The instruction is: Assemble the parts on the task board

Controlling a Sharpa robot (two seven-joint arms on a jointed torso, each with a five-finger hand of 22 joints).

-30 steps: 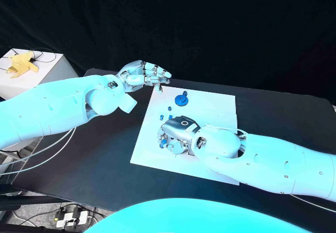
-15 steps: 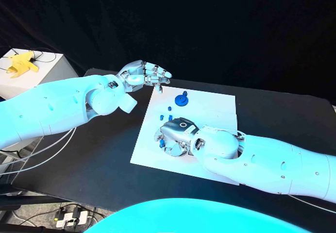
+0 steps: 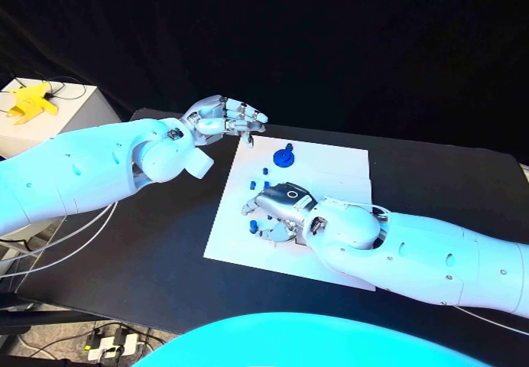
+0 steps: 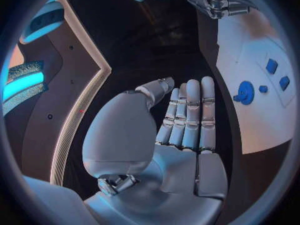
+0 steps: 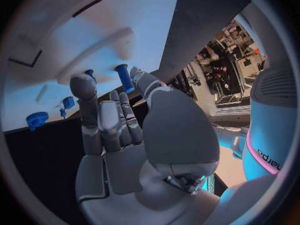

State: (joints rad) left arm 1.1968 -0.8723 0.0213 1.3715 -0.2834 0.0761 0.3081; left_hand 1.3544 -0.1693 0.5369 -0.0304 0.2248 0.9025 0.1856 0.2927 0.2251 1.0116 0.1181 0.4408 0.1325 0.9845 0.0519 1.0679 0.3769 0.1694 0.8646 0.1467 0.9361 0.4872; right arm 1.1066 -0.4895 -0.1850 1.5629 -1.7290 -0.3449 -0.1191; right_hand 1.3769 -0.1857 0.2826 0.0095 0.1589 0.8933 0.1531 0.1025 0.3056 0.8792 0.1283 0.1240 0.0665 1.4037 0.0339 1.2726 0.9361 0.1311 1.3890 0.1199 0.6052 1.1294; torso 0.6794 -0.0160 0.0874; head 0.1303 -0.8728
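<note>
Several small blue parts [image 3: 256, 185] are set in the white plates on the task board [image 3: 331, 172], just beyond your right hand [image 3: 281, 212], so judge assembly as well under way. A round blue gear-like disc [image 3: 284, 158] sits farther out on the board, between the two hands. In the right wrist view, a short blue cylindrical peg [image 5: 124, 77] stands just past the fingertips [image 5: 82, 85]; you cannot tell whether the right hand touches or grasps it (fingers are loosely curled over the board). Your left hand [image 3: 226, 117] hovers off the board's far corner, fingers extended together, grasping nothing. Seating the remaining pieces appears left to do.
</note>
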